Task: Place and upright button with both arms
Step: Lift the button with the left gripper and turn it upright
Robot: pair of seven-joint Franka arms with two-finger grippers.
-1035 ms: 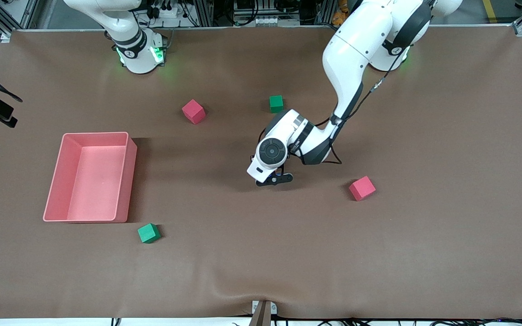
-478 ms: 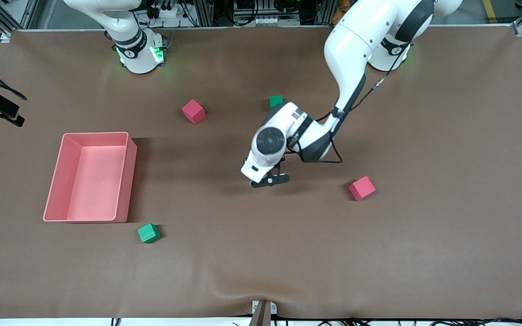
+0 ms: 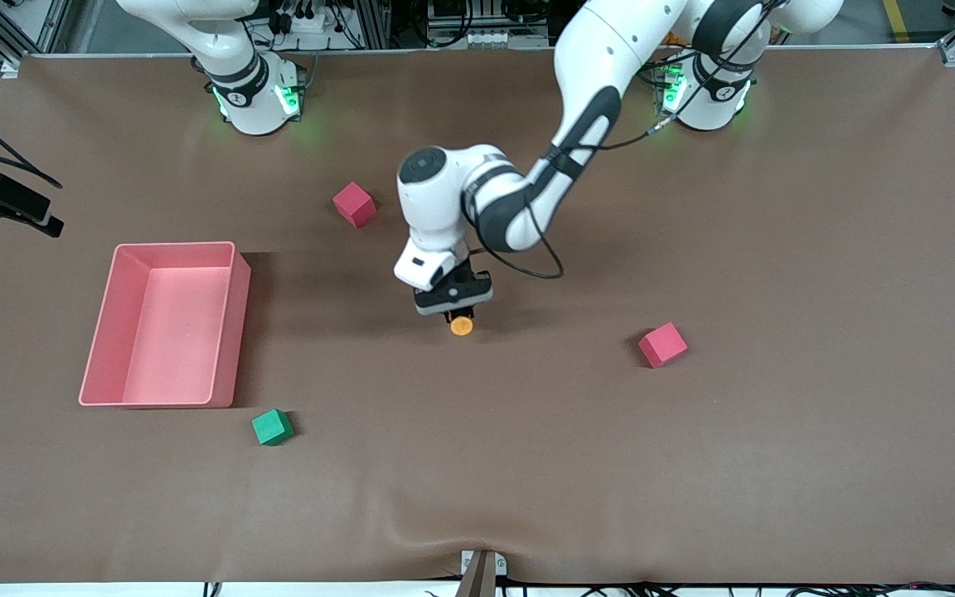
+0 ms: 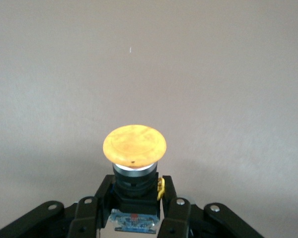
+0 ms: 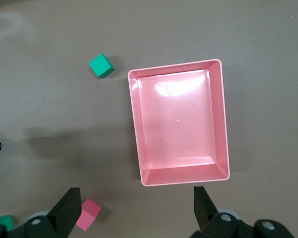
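Left gripper [image 3: 454,308] now shows the clamped button [image 3: 462,326].

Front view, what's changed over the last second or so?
The left arm swung toward the right arm's end of the table, now covering the green cube by the pink one. Its left pincer turned, so the button it grips now shows, orange cap out, over bare table. The pink bin and other cubes stayed put; the right pincer, open beyond the bin's back left corner, moved slightly to the right.
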